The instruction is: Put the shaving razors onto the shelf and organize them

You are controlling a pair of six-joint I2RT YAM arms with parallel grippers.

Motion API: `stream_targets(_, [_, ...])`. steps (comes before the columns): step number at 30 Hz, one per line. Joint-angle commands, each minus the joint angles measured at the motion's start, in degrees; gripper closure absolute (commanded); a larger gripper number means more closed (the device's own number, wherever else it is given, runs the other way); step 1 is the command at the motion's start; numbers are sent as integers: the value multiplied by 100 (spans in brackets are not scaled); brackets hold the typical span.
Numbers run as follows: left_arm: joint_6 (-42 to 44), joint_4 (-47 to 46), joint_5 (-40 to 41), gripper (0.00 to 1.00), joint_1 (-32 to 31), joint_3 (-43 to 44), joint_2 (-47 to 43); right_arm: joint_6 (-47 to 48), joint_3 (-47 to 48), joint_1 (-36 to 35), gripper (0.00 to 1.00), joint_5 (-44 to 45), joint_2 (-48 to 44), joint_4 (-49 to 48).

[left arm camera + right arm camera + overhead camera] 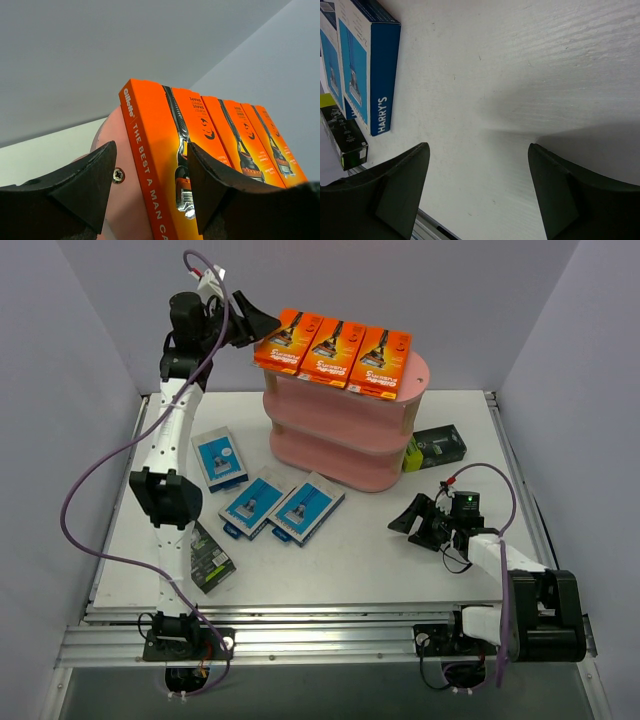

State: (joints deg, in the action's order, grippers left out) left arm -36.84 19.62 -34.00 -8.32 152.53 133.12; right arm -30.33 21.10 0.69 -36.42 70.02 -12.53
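At the upper middle of the overhead view, three orange razor packs (pixel 335 345) lie side by side, fronts up, across the top board of the pink shelf (pixel 330 455), a tidy row sorted by colour. The left hand (pixel 262 328) hovers at the row's left end, jaws apart, gripping nothing. Three blue-and-white packs (pixel 252 503) and two black-and-lime packs (pixel 210 555) lie on the white surface (pixel 350 570), not yet shelved. At lower right, the right hand (pixel 412 523) hangs low, open and empty.

From the left wrist, glossy cardboard edges sit flush, and the nearest pack is framed between dark wedge-shaped fingers (pixel 85 190), clear of the left one.

From the right wrist, matte fingers straddle bare, faintly ribbed surface. Boxy blue-and-white packs lie at upper left.
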Motion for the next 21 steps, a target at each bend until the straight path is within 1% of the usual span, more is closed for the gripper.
stream_targets(1, [36, -239, -125, 33, -65, 234, -14, 36, 149, -25, 24, -5, 56, -21])
stream_targets(21, [72, -327, -116, 33, -197, 181, -49, 36, 131, -25, 24, -23, 143, -74])
